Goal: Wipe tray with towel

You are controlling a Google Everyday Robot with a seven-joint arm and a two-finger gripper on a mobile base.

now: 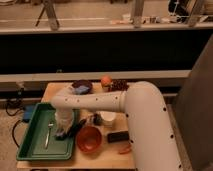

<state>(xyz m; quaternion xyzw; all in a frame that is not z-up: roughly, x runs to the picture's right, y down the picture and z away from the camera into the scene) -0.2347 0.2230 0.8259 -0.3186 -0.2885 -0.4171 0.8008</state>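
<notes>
green tray [35, 137], pincer [63, 131] low over it near orange bowl [89, 139], grip cannot be told

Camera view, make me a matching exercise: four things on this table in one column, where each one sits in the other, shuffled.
Things:
1. green tray
2. orange bowl
3. orange fruit
4. pincer

Places:
A. far edge of the table
B. low over the tray's right part
C. table's left side
D. just right of the tray, near edge

Pairs: 1-C, 2-D, 3-A, 4-B
</notes>
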